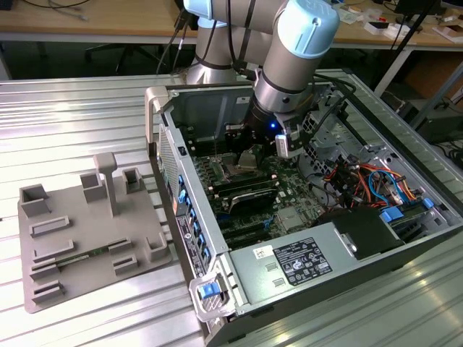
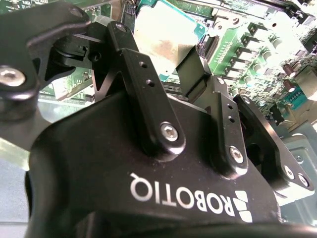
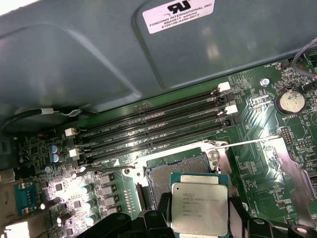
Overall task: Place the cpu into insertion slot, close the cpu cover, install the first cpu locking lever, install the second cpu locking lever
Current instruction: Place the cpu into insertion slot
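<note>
On the exterior view's left, a grey moulded fixture (image 1: 87, 238) lies on the ribbed metal table (image 1: 72, 108). To its right stands the open computer case (image 1: 168, 155). The arm (image 1: 289, 43) reaches down into it, over the green motherboard (image 1: 300, 191).

The gripper (image 3: 198, 218) is pinching the cpu (image 3: 199, 206). In the first wrist view a black finger (image 3: 161, 218) presses against each side edge of the chip, whose silvery top faces the camera. The insertion slot (image 3: 168, 174) lies just beside the cpu, with one corner hidden under the chip. I cannot tell whether the chip touches the socket.

The fingers run out of the picture. So does a silver plate (image 3: 294, 168) beside the slot, and too little of it shows to tell what it is.

Inside the case, long black memory slots (image 3: 153, 131) lie on the socket's far side from the chip. On the exterior view's right sit orange and blue cables (image 1: 369, 177).
</note>
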`<move>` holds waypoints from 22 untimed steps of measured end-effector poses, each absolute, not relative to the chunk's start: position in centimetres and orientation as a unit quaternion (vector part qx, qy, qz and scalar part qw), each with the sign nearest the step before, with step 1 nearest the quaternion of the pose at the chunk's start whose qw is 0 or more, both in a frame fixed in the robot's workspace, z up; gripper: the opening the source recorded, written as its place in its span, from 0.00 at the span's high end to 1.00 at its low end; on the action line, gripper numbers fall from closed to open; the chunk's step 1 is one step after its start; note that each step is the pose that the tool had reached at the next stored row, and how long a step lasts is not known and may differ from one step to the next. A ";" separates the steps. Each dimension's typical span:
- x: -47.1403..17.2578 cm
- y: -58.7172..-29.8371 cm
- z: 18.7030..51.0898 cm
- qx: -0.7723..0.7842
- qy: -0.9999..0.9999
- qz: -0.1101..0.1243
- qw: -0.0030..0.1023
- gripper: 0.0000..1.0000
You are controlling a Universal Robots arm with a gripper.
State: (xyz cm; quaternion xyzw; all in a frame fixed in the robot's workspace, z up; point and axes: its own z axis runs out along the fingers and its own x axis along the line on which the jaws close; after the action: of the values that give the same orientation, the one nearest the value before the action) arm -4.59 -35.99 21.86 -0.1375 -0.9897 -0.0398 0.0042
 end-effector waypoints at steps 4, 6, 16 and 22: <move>-4.6 -36.0 21.8 -0.138 -0.990 -0.040 0.004 0.45; -4.6 -36.0 21.8 -0.139 -0.989 -0.040 0.004 0.45; -4.6 -36.0 21.8 -0.142 -0.989 -0.040 0.004 0.45; -4.6 -36.0 21.7 -0.143 -0.989 -0.040 0.004 0.45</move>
State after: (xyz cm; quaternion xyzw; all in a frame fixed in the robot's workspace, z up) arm -4.59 -35.99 21.73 -0.1429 -0.9889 -0.0398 0.0040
